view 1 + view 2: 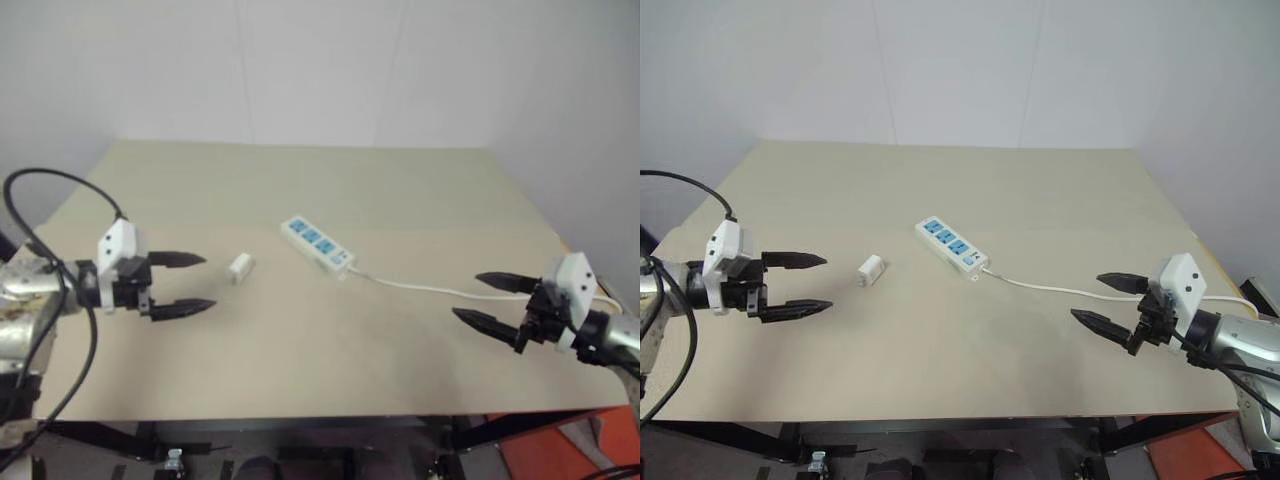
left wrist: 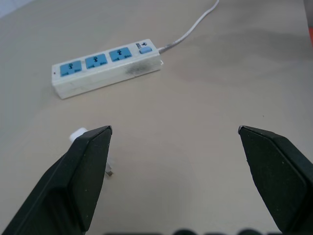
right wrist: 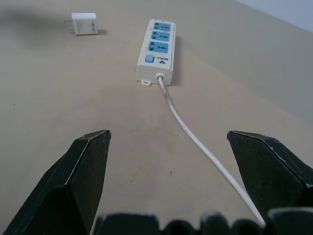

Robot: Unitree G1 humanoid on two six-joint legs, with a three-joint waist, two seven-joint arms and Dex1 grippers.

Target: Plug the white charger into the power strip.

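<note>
The white charger (image 1: 241, 267) lies on its side on the tan table, its metal prongs visible in the right wrist view (image 3: 84, 23). The power strip (image 1: 317, 244) rests near the table's middle, slanted, with three blue outlet faces up (image 2: 97, 61) and its thin white cable (image 1: 430, 290) running off to the right. My left gripper (image 1: 188, 284) hovers open just left of the charger, nothing between its fingers. At the right side my right gripper (image 1: 492, 300) hangs open over the cable, pointing toward the strip's switch end (image 3: 149, 59).
The tan table (image 1: 300, 180) ends at a front edge close below both grippers and at a right edge beside the right arm. A black cable (image 1: 40, 200) loops above the left arm. White walls stand behind the table.
</note>
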